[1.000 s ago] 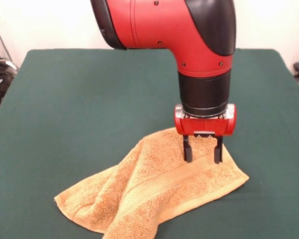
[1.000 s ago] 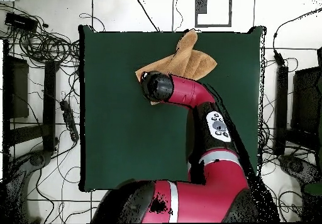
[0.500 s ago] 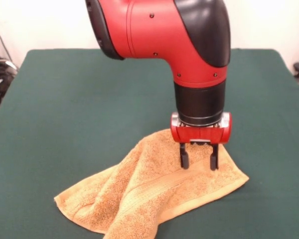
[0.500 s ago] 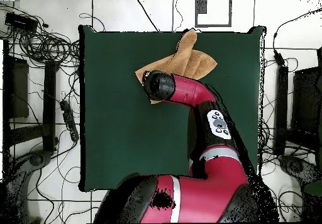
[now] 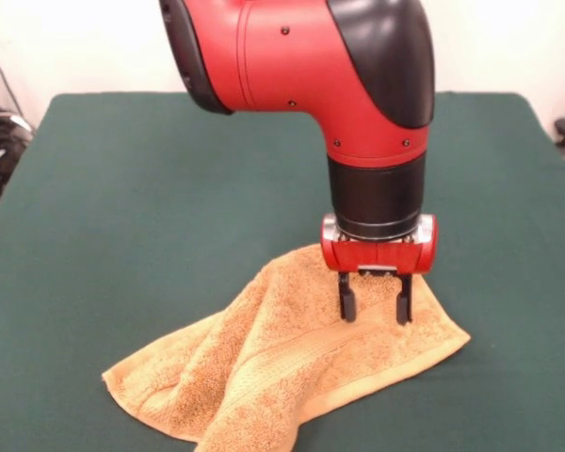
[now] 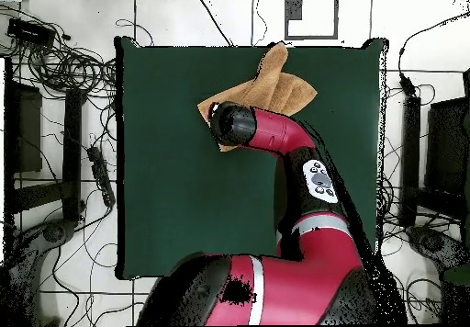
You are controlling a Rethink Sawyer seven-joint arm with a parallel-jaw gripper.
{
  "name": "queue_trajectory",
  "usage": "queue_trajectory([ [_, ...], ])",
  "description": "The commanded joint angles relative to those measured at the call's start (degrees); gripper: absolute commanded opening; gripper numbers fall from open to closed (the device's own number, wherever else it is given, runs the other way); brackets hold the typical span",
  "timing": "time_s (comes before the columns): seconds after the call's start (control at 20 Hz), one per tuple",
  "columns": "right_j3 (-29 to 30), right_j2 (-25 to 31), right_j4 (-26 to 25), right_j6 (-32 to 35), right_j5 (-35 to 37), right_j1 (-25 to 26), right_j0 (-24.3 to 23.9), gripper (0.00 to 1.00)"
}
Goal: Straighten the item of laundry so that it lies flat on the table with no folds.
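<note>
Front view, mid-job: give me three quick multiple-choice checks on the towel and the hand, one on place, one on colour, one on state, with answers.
1. Where is the hand relative to the towel?
A. Over bare table beside the towel
B. Directly above the towel's far raised part
C. Above the towel's near corner

2. What colour is the table covering?
A. Dark green
B. Grey
C. White

3. How does the towel lie?
A. Flat and fully spread
B. Rolled into a tight tube
C. Bunched, with folds running across it

Answers:
1 B, the fingers stand apart with their tips at the cloth on its far, raised part.
2 A, plain dark green cloth shows all around the towel.
3 C, ridges and an overlapped layer cross the towel, so it is not yet flat.
</note>
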Motion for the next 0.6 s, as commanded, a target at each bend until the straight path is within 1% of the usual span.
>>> queue_trajectory([
  [0.05, 3.01, 1.95, -0.78, 7.12, -2.12, -0.66, 0.56, 1.0],
  [0.3, 4.96, 1.01, -0.52, 9.4, -4.12, -1.82, 1.41, 1.0],
  [0.4, 4.39, 1.08, -0.23, 9.59, -4.24, -1.38, 1.55, 1.0],
  [0.6, 3.68, 3.09, -0.37, 8.19, -5.82, 0.42, 0.53, 1.0],
])
